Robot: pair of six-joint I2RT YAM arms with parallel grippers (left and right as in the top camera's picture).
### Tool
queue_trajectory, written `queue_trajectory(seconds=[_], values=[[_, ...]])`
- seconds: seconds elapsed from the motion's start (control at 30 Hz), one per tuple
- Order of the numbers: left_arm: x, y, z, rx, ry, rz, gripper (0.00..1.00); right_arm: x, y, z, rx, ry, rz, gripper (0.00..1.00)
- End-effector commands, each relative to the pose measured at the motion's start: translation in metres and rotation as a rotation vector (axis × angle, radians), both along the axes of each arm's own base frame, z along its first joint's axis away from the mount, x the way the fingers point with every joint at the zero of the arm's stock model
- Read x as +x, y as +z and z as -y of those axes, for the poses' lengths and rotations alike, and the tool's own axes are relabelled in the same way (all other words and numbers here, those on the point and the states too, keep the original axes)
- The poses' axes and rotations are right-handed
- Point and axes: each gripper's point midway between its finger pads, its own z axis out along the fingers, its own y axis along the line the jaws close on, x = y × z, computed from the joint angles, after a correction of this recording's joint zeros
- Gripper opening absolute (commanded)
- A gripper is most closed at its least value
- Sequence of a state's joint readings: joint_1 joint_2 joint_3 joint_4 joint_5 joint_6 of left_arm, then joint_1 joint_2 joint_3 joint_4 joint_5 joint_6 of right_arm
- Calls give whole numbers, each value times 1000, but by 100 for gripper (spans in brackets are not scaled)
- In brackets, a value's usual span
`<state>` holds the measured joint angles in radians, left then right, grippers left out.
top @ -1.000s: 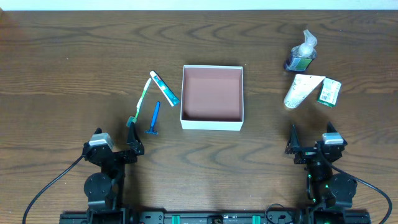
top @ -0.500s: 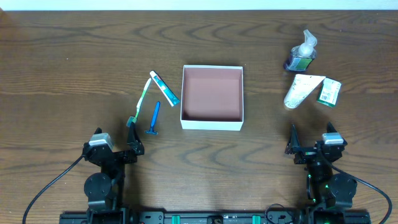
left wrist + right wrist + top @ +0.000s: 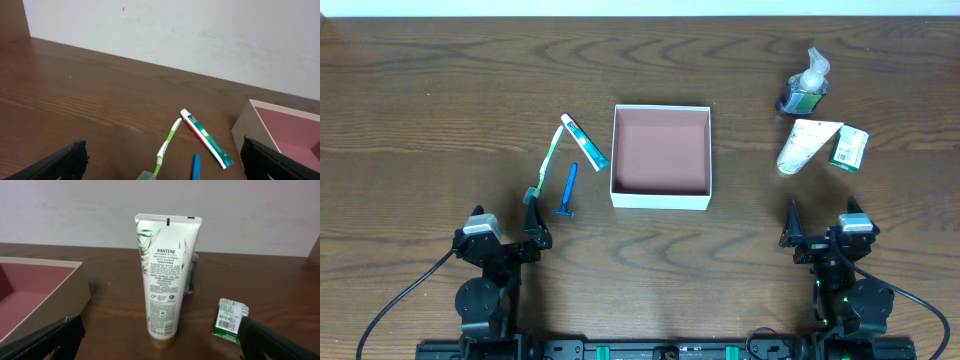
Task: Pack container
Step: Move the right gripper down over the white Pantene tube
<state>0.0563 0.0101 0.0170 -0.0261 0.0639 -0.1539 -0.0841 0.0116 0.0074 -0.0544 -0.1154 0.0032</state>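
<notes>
Container (image 3: 660, 150): shallow square white cardboard box, reddish-pink inside, no lid, empty. Sits flat, open side up, mid-table (image 3: 420, 100), edges roughly square to the table's. My left wrist view catches one corner of it at far right; my right wrist view shows one corner at far left.

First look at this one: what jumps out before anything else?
The open white container with its pink inside sits empty mid-table. A toothpaste tube, toothbrush and blue razor lie to its left; a pump bottle, white Pantene tube and small green carton cluster at far right.
</notes>
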Motion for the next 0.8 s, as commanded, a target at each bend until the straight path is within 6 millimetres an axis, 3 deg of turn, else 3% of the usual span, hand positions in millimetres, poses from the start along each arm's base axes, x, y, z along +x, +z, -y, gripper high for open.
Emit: queue_trajectory(seconds=[0.0,0.2,0.43,0.57,0.77], values=[[-1,-15,2,-4,-9,-47,98,0,2,8,-21,-34,9,99],[-1,-15,2,-4,-9,-47,98,0,2,-1,33,10,10,99],[-1,-15,2,-4,-9,-47,98,-5,15,-27,185,160,8,99],[-1,-15,2,-4,-9,-47,98,-9,35,-28,195,155,-41,99],[-1,-15,2,-4,-9,-47,98,-5,81,-25,168,132,-215,99]])
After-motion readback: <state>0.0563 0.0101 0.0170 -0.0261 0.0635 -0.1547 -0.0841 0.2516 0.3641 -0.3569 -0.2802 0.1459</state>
